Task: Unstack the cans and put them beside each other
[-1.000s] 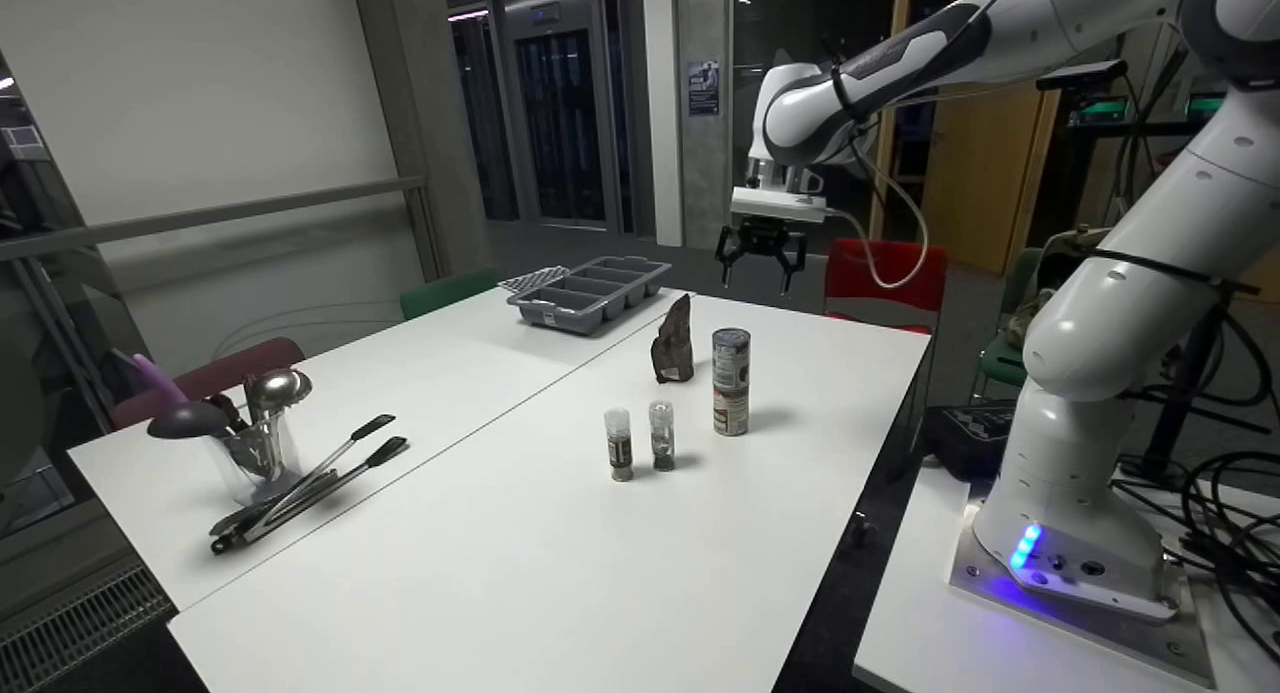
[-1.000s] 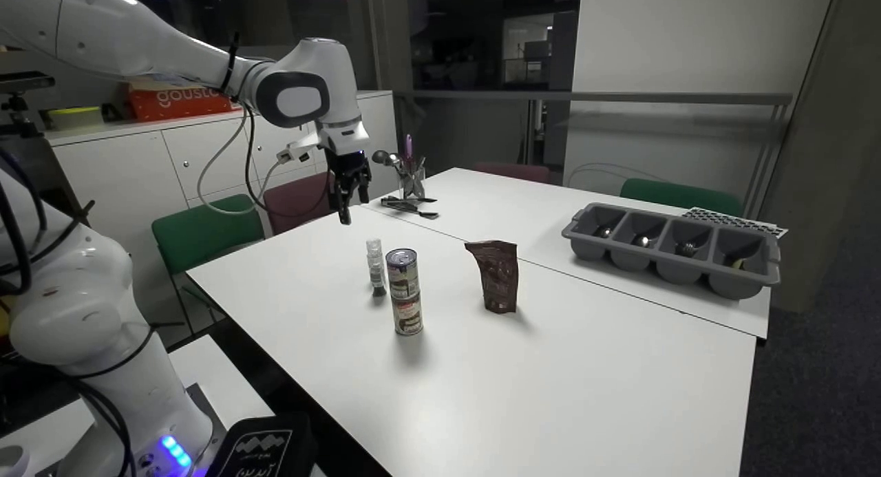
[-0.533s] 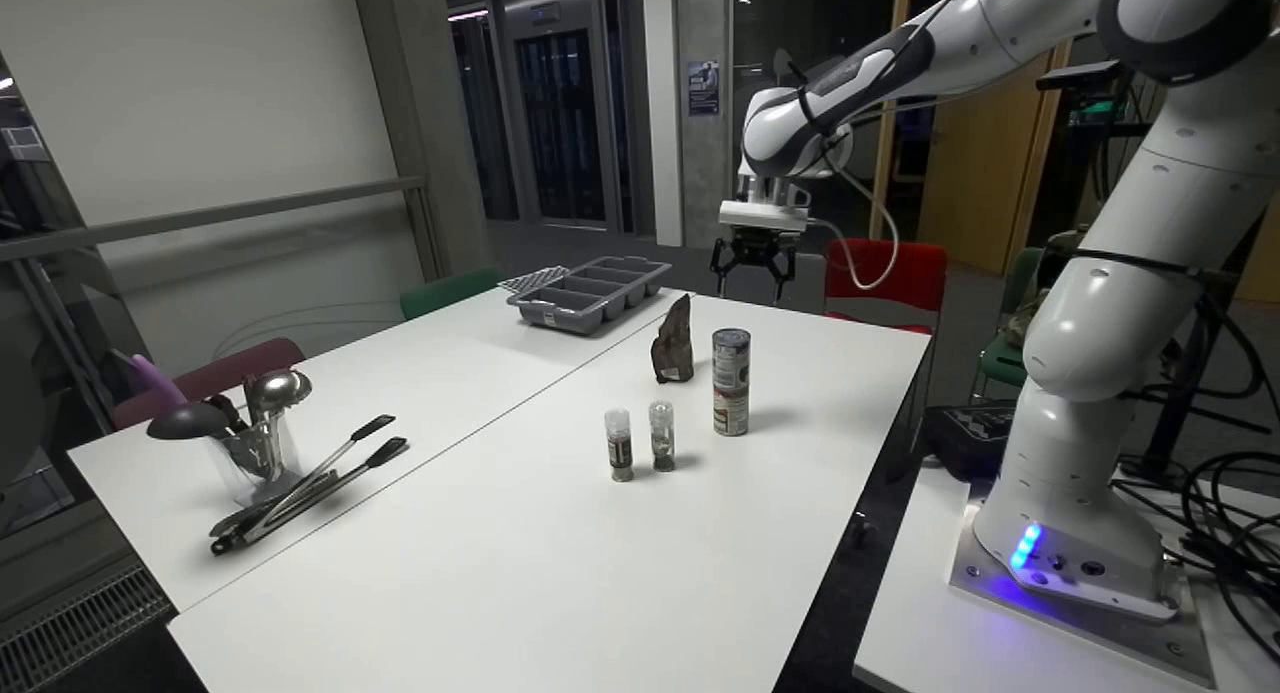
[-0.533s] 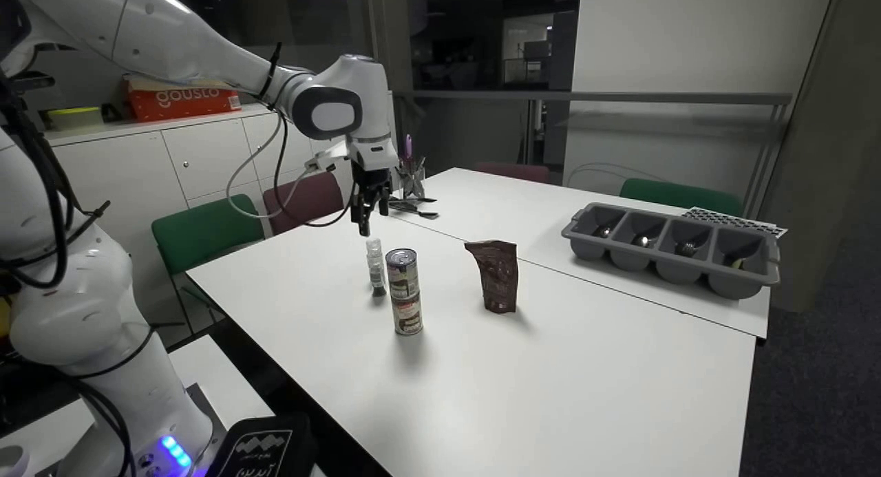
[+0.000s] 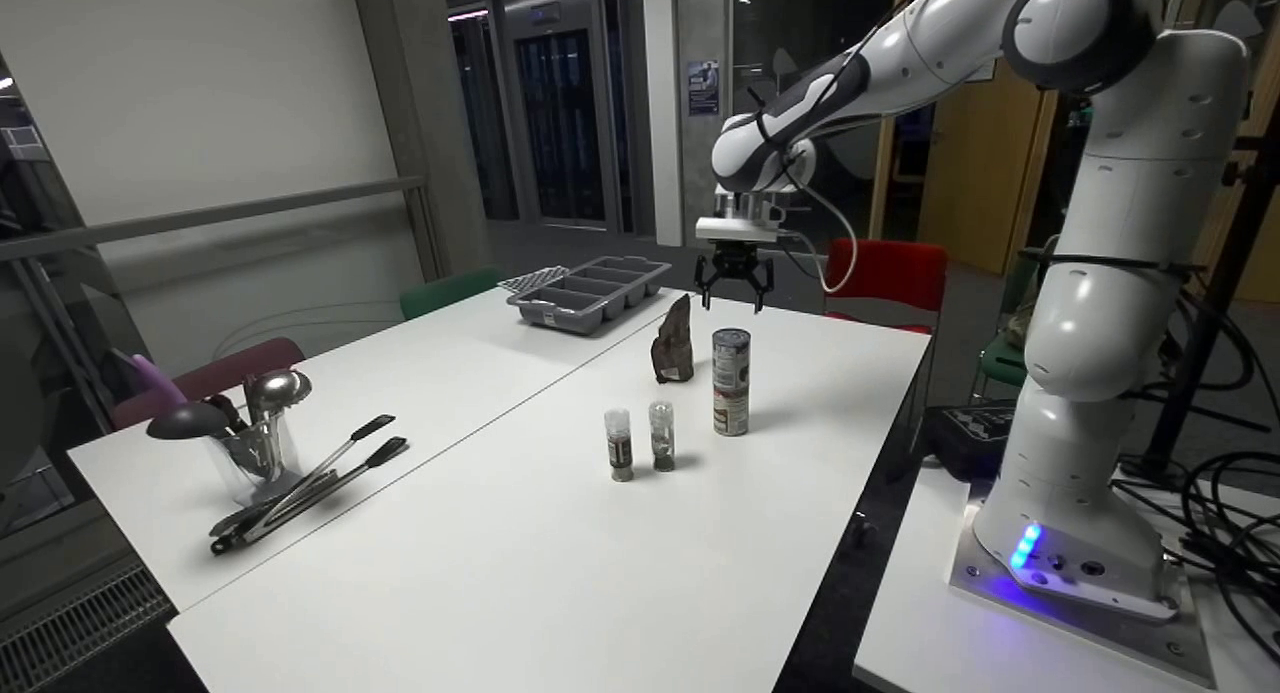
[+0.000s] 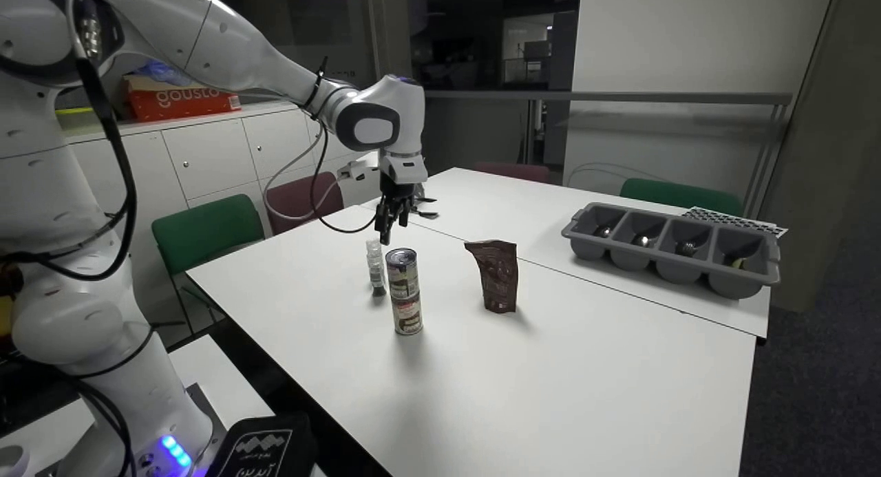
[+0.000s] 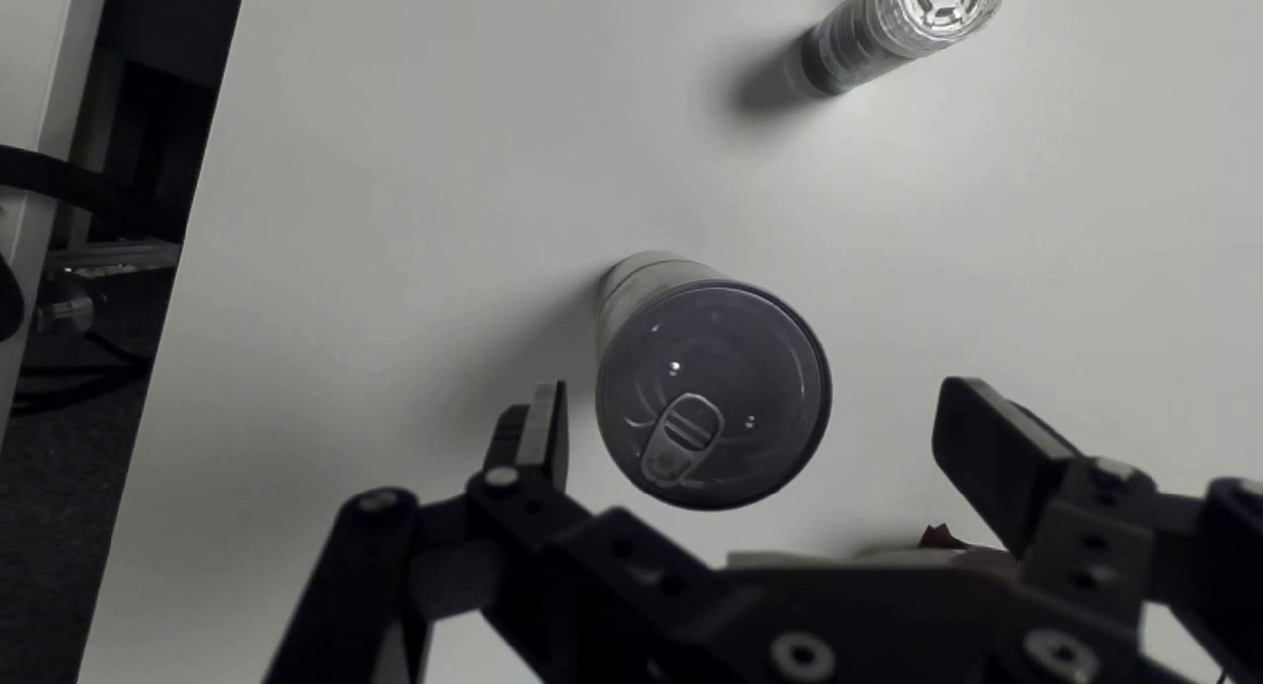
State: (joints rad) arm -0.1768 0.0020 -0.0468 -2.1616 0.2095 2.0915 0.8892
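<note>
While angular fingers hang spread, cylindrical metal cans stand stacked.

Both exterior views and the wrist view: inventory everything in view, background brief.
Table: apparently 2 joined, white, centre.
Cans: 2, grey-brown, stacked on the table.
Small containers: 2, transparent and dark, near the cans.
Pouch: 1, dark brown, near the cans.
Tray: 1, grey, on the table, holding cutlery.
Sheet: 1, black and white, by the tray.
Utensil cup: 1, transparent, on the table.
Utensils: several, silver, black, purple, in the cup.
Tongs: count unclear, silver and black, by the cup.
Chairs: several, green, maroon, red, around the table.
Carton: 1, orange, on white cabinets.
Printed box: 1, black, at the side table.
Robot arm: 1, white, on the side table.
Gripper: 1, black, open, above the cans.
</note>
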